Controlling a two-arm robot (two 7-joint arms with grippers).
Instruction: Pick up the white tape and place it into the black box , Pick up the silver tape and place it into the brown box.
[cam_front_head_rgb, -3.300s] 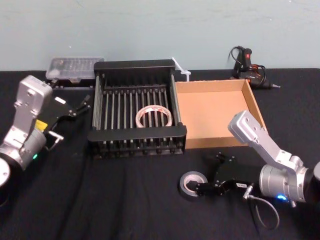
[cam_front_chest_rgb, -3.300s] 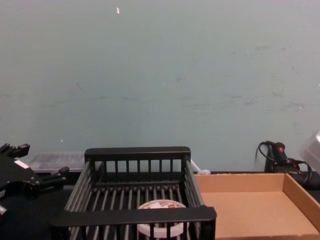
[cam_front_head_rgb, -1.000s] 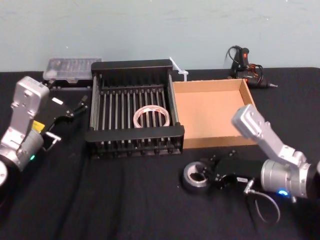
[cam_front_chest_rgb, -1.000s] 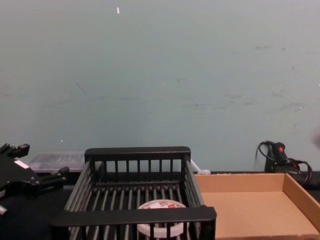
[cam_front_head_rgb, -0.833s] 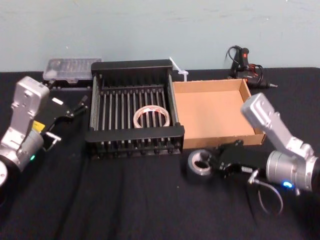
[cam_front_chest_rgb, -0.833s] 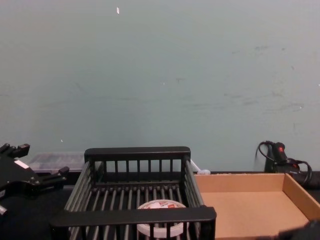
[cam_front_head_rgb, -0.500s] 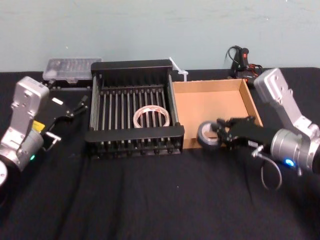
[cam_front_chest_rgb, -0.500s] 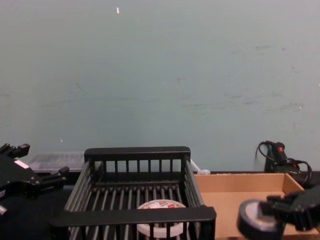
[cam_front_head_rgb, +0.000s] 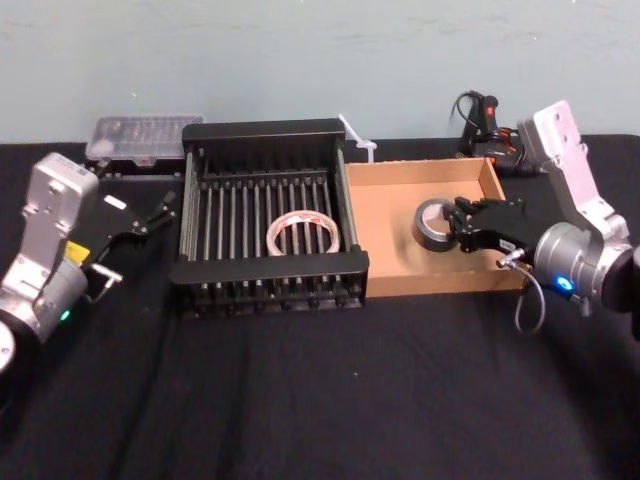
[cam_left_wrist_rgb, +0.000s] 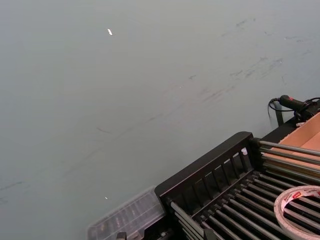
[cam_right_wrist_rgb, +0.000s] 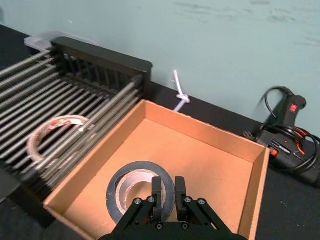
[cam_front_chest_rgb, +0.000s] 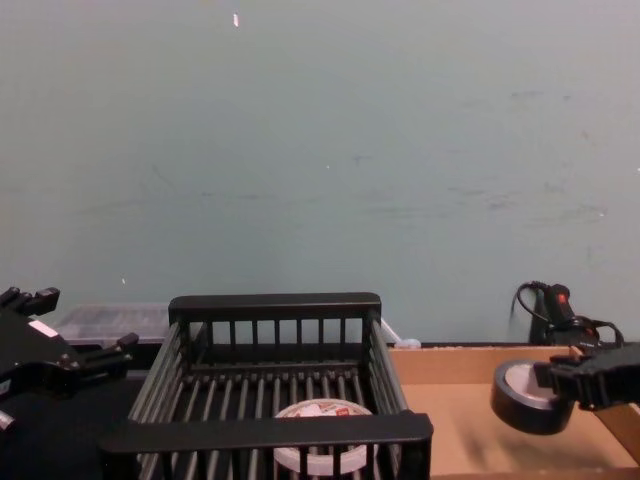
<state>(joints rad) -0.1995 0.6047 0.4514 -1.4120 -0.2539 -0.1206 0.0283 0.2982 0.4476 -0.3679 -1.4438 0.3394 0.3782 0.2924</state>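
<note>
Right gripper (cam_front_head_rgb: 455, 226) pinches the silver tape (cam_front_head_rgb: 433, 224) by its wall, the roll hanging over the brown box (cam_front_head_rgb: 385, 235), clear of the sides. Best to sink low before letting go, so it lands flat. White tape (cam_front_head_rgb: 303, 232) lies in the black box (cam_front_head_rgb: 268, 268). Left gripper (cam_front_head_rgb: 152, 214) waits alongside, jaws apart. The gap under the roll is hard to judge.
</note>
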